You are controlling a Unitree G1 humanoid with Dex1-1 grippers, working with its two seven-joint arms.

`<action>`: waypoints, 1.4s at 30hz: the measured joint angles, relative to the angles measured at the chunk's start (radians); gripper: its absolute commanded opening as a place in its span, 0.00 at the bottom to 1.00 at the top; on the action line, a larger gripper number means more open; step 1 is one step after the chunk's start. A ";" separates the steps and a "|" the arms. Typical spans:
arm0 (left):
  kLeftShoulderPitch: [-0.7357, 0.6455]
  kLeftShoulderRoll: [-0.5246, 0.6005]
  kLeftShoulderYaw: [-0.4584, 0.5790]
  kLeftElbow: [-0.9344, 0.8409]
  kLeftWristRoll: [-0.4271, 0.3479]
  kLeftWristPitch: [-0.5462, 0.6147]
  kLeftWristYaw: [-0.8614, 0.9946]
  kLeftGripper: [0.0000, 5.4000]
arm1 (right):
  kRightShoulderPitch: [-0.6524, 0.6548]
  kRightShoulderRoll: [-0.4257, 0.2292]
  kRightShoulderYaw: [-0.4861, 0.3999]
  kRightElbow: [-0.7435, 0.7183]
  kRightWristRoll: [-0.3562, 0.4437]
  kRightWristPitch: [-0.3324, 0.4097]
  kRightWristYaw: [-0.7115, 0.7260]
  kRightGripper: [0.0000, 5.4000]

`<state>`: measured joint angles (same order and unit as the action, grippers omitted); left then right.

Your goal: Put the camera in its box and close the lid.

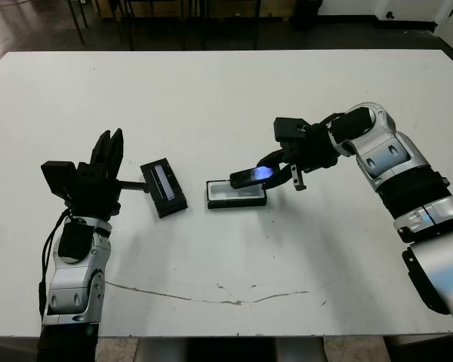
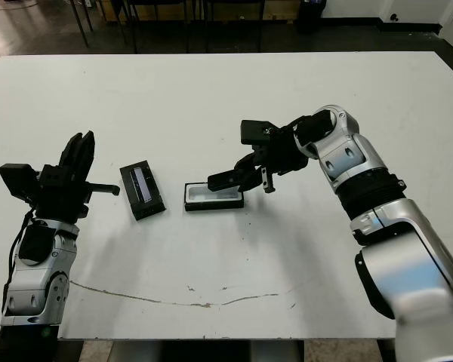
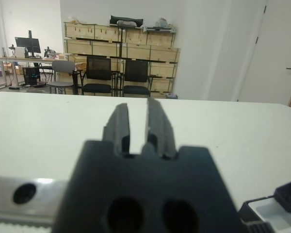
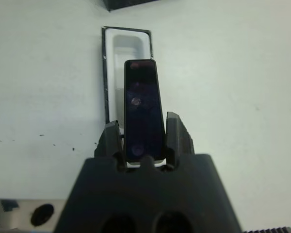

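Note:
The camera [image 1: 254, 176], a slim black bar with a bluish glint, is pinched at one end by my right gripper [image 1: 270, 167], which is shut on it. It hangs tilted just above the box [image 1: 236, 196], a small black tray with a white lining at the table's middle. In the right wrist view the camera [image 4: 143, 104] points lengthwise over the box [image 4: 130, 46], slightly off to one side. The lid [image 1: 164, 188], a black panel with a glossy strip, lies flat left of the box. My left gripper [image 1: 109, 147] is held up left of the lid, fingers narrowly open and holding nothing.
A thin dark scratch line [image 1: 211, 298] runs across the table near its front edge. Black chairs [image 3: 111, 75] and shelves of wooden crates [image 3: 121, 43] stand beyond the far edge. Bare white tabletop [image 1: 211, 98] stretches behind the box.

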<state>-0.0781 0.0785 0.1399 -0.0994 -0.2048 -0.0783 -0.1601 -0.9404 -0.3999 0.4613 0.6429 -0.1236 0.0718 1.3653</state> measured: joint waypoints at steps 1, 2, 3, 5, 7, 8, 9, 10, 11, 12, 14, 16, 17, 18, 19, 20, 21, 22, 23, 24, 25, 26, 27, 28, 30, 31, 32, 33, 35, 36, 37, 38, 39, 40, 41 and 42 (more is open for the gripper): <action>0.000 0.000 0.000 0.000 0.000 0.000 0.000 0.00 | 0.000 0.003 0.000 0.004 0.001 0.000 0.010 0.03; 0.000 0.000 0.000 0.000 0.000 0.000 0.000 0.00 | -0.001 0.006 0.000 0.013 0.002 -0.001 0.019 0.03; 0.000 0.000 0.000 0.000 0.000 0.000 -0.001 0.00 | -0.001 0.009 -0.001 0.024 0.005 -0.002 0.028 0.03; 0.000 0.000 0.000 0.001 0.000 -0.001 -0.001 0.00 | -0.001 0.015 -0.004 0.043 0.012 -0.006 0.041 0.03; 0.000 0.000 0.000 0.001 0.000 -0.001 -0.001 0.00 | -0.006 0.018 -0.010 0.059 0.015 -0.007 0.051 0.03; 0.000 0.000 0.000 0.001 0.001 -0.001 -0.001 0.00 | -0.009 0.019 -0.010 0.063 0.016 -0.007 0.055 0.03; 0.000 0.000 0.000 0.001 0.001 -0.001 -0.001 0.00 | -0.012 0.020 -0.010 0.064 0.016 -0.007 0.060 0.03; 0.000 0.000 0.000 0.001 0.001 -0.001 -0.001 0.00 | -0.015 0.021 -0.010 0.064 0.016 -0.007 0.064 0.03; 0.000 0.000 0.000 0.001 0.001 -0.001 -0.001 0.00 | -0.019 0.021 -0.010 0.064 0.016 -0.007 0.066 0.03; 0.000 0.000 0.000 0.001 0.001 -0.001 -0.001 0.00 | -0.022 0.021 -0.011 0.064 0.016 -0.009 0.068 0.03; 0.000 0.000 0.000 0.001 0.001 -0.001 -0.001 0.00 | -0.025 0.022 -0.011 0.064 0.016 -0.011 0.070 0.03; 0.000 0.000 0.000 0.001 0.001 -0.001 -0.001 0.00 | -0.027 0.022 -0.011 0.064 0.014 -0.012 0.071 0.03; 0.000 0.000 -0.001 0.001 0.001 -0.001 -0.001 0.00 | -0.027 0.023 -0.011 0.064 0.013 -0.012 0.071 0.03; 0.000 0.000 -0.001 0.001 0.000 -0.001 -0.001 0.00 | -0.027 0.025 -0.012 0.064 0.013 -0.012 0.070 0.03; 0.000 0.000 -0.001 0.001 0.000 -0.001 -0.001 0.00 | -0.027 0.028 -0.016 0.064 0.014 -0.013 0.068 0.03; 0.000 0.000 -0.001 0.001 0.000 -0.001 -0.001 0.00 | -0.027 0.032 -0.020 0.064 0.016 -0.018 0.065 0.03; 0.000 0.000 -0.002 0.001 0.000 -0.001 -0.001 0.00 | -0.027 0.037 -0.024 0.064 0.020 -0.024 0.063 0.03; 0.000 0.000 -0.002 0.001 0.000 -0.001 -0.001 0.00 | -0.027 0.041 -0.026 0.064 0.022 -0.033 0.061 0.03; 0.000 -0.001 -0.002 0.001 0.000 -0.001 -0.001 0.00 | -0.026 0.044 -0.026 0.064 0.022 -0.037 0.056 0.03; 0.000 -0.001 -0.002 0.001 0.000 -0.001 -0.001 0.00 | -0.026 0.046 -0.026 0.062 0.019 -0.039 0.046 0.03; 0.000 -0.002 -0.002 0.001 0.000 -0.001 0.000 0.00 | -0.026 0.047 -0.024 0.058 0.012 -0.040 0.040 0.03; 0.000 -0.002 -0.003 0.001 0.000 -0.001 0.000 0.00 | -0.026 0.048 -0.018 0.053 0.004 -0.042 0.033 0.03; 0.000 -0.003 -0.003 0.001 0.000 -0.001 0.000 0.00 | -0.026 0.049 -0.011 0.048 -0.005 -0.045 0.027 0.03; 0.000 -0.004 -0.003 0.001 0.000 -0.001 0.001 0.00 | -0.026 0.050 -0.005 0.042 -0.013 -0.046 0.026 0.03; 0.000 -0.005 -0.004 0.001 0.000 -0.001 0.002 0.00 | -0.026 0.053 0.003 0.037 -0.023 -0.046 0.026 0.03; 0.000 -0.005 -0.005 0.001 0.000 -0.001 0.004 0.00 | -0.026 0.057 0.009 0.036 -0.029 -0.046 0.026 0.03; 0.000 -0.006 -0.005 0.000 0.000 -0.001 0.006 0.00 | -0.026 0.063 0.014 0.035 -0.034 -0.044 0.026 0.03; 0.001 -0.007 -0.006 0.000 0.000 -0.001 0.008 0.00 | -0.026 0.067 0.018 0.033 -0.040 -0.044 0.024 0.03; 0.001 -0.007 -0.007 0.000 0.001 -0.001 0.009 0.00 | -0.026 0.072 0.027 0.031 -0.052 -0.043 0.017 0.03; 0.001 -0.008 -0.007 0.000 0.001 -0.001 0.010 0.00 | -0.027 0.074 0.031 0.031 -0.058 -0.043 0.014 0.03; 0.001 -0.008 -0.007 0.000 0.002 -0.001 0.013 0.00 | -0.027 0.076 0.035 0.031 -0.066 -0.042 0.012 0.03; 0.002 -0.008 -0.007 0.000 0.003 -0.001 0.014 0.00 | -0.027 0.077 0.036 0.031 -0.068 -0.039 0.010 0.03; 0.002 -0.009 -0.008 0.000 0.003 -0.001 0.015 0.00 | -0.027 0.078 0.037 0.031 -0.070 -0.039 0.009 0.03; 0.002 -0.009 -0.008 0.000 0.003 -0.002 0.015 0.00 | -0.027 0.078 0.037 0.031 -0.071 -0.039 0.008 0.03; 0.002 -0.009 -0.008 0.000 0.003 -0.005 0.014 0.00 | -0.027 0.079 0.037 0.031 -0.072 -0.040 0.007 0.03; 0.002 -0.009 -0.008 0.000 0.003 -0.010 0.014 0.00 | -0.027 0.079 0.037 0.031 -0.072 -0.041 0.007 0.03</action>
<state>-0.0757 0.0695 0.1321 -0.0990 -0.2018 -0.0882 -0.1460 -0.9674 -0.3207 0.4981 0.6743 -0.1956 0.0304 1.3722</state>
